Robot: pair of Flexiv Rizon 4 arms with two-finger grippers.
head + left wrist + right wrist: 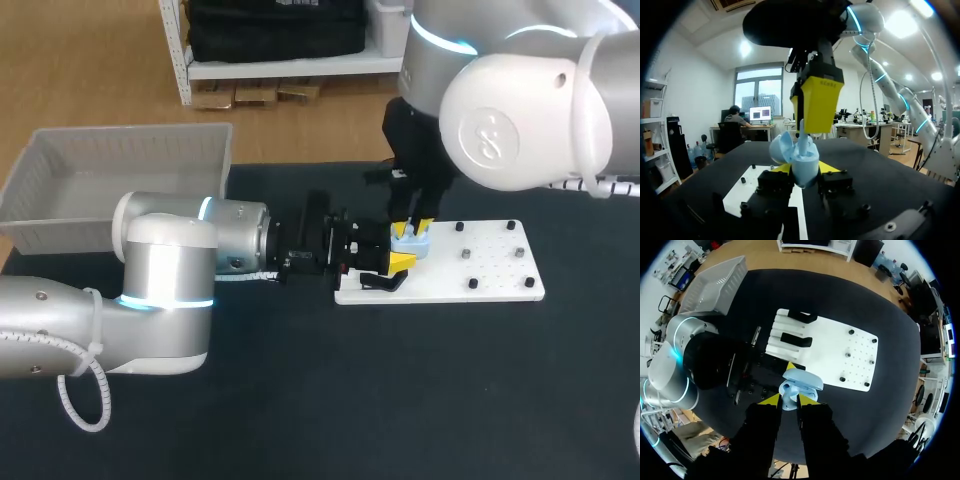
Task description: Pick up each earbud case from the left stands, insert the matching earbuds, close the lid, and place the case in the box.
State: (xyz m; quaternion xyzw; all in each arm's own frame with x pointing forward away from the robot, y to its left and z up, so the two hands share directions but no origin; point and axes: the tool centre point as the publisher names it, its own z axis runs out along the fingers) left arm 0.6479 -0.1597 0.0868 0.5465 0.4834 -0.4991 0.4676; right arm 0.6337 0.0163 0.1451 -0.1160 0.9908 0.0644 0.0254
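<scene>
Above the board's (pixel 490 272) left part: the case (pixel 411 243), pale blue, lid open.
Left arm: in low from the left, forearm level over the table (pixel 420 400), wrist pointing right.
Left gripper (pixel 805 175): clamped on the case (yellow tips flank its lower body).
Right arm: in from the upper right, wrist pointing straight down.
Right gripper (pixel 789 401): at the case's open top; its grip cannot be told.
Box (pixel 130 133): back left, well apart.
</scene>
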